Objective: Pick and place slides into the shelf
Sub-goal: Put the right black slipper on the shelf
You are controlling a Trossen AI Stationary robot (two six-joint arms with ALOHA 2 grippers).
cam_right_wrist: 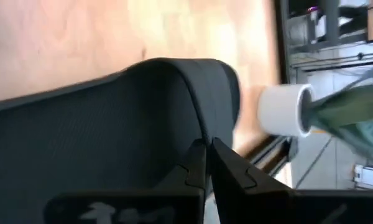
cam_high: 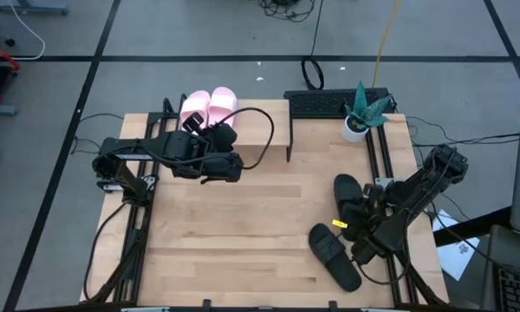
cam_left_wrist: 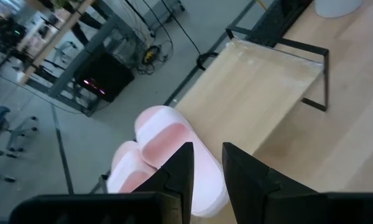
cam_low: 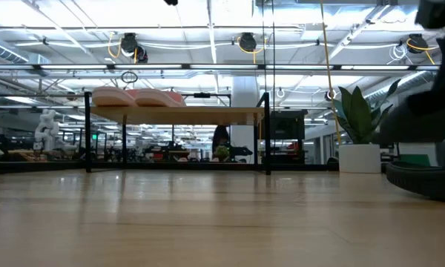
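Fingers of the left gripper (cam_left_wrist: 205,163) stand a narrow gap apart with nothing between them, hovering over the shelf (cam_high: 243,130), the low light-wood plank on thin black legs at the table's (cam_high: 243,225) far side. Just past those fingertips the pale pink pair (cam_high: 208,107) sits side by side on the shelf's left end, touching each other; in the left wrist view the pink slides (cam_left_wrist: 168,155) show directly beyond the dark fingers (cam_left_wrist: 177,171), and the rest of the plank (cam_left_wrist: 255,81) stretches away bare beside them. From table height, the pink pair (cam_low: 137,97) rests on top of the shelf (cam_low: 178,113). Well apart from this, the right gripper (cam_right_wrist: 206,162) is at the table's right side, its fingers nearly closed and pinching the strap of one black slide (cam_right_wrist: 112,137), the one (cam_high: 354,192) lying nearer the shelf. The other black slide (cam_high: 334,256) lies flat on the wood just beside it, toward the near edge. Farther off beyond the right fingers, a small potted plant in a white pot (cam_high: 357,121) stands at the far right corner.
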